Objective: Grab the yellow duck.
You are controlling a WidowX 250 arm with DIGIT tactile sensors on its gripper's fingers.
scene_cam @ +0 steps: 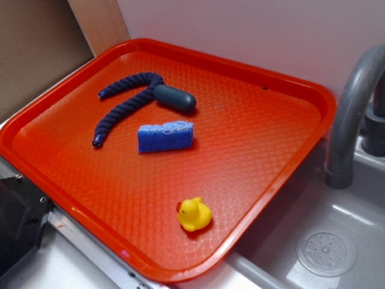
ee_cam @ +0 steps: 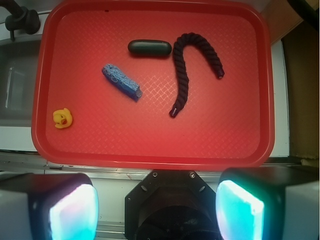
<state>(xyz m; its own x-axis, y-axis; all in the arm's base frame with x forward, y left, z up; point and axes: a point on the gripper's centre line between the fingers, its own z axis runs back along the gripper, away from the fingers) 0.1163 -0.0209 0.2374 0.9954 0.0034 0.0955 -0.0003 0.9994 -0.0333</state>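
The gripper (ee_cam: 157, 205) hangs high above the near edge of the large red-orange plastic tray (ee_cam: 150, 150), seen only in the wrist view. Its two fingers (ee_cam: 72, 212), each faced with a glowing teal pad, stand wide apart at the bottom corners of that view with nothing between them.

The small bright yellow rubber duck (ee_cam: 63, 118) with its red-orange beak sits upright on the tray floor, ahead of the left-hand finger and slightly farther out to that side, close to the tray's corner and well clear of both pads. In the exterior view the same yellow duck (scene_cam: 194, 214) stands near the tray's (scene_cam: 283, 84) rim on the side toward the grey sink basin (scene_cam: 328, 250) and the grey curved faucet (scene_cam: 352, 114).

Farther ahead of the fingers, roughly over the gap between them but nearer the left one, lies a blue rectangular sponge (ee_cam: 120, 81), set at a slant. Beyond it rests a dark green rounded oblong object (ee_cam: 149, 48), lying flat. Ahead of the right-hand finger a dark navy twisted rope (ee_cam: 192, 65) curves like a hook, its bend near the oblong object. In the exterior view the rope (scene_cam: 123, 105) touches the oblong object (scene_cam: 176, 99), and the sponge (scene_cam: 165, 136) lies just beside them, apart from the duck.
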